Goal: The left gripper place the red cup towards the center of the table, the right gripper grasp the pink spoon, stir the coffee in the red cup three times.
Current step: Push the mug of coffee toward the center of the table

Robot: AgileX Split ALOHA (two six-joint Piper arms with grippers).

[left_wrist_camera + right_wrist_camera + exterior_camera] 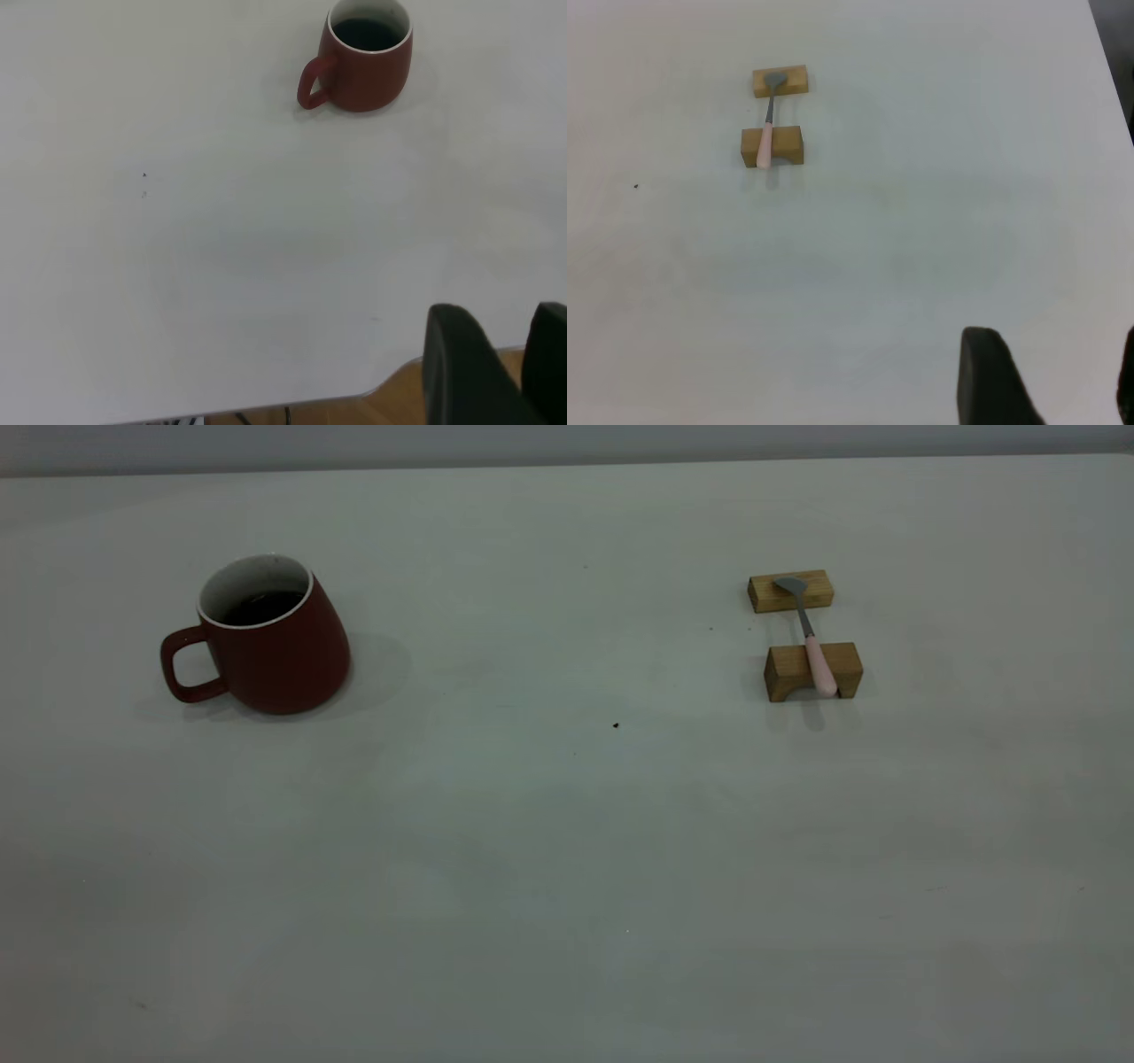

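The red cup (266,646) stands upright at the left of the table (567,824), its handle turned to the left and dark coffee (261,607) inside. The pink spoon (819,664) lies across two tan wooden blocks at the right, with its bowl on the far block. No gripper shows in the exterior view. In the left wrist view the red cup (363,57) with its coffee (365,34) sits far from my left gripper (500,310), which is open and holds nothing. In the right wrist view my right gripper (1054,332) is open and holds nothing, far from the pink spoon (765,146).
The far wooden block (790,592) and the near wooden block (784,669) carry the spoon. A dark speck (616,725) lies mid-table. The left gripper hangs by the table's edge (266,407), over a wooden floor. The table's side edge (1112,80) shows in the right wrist view.
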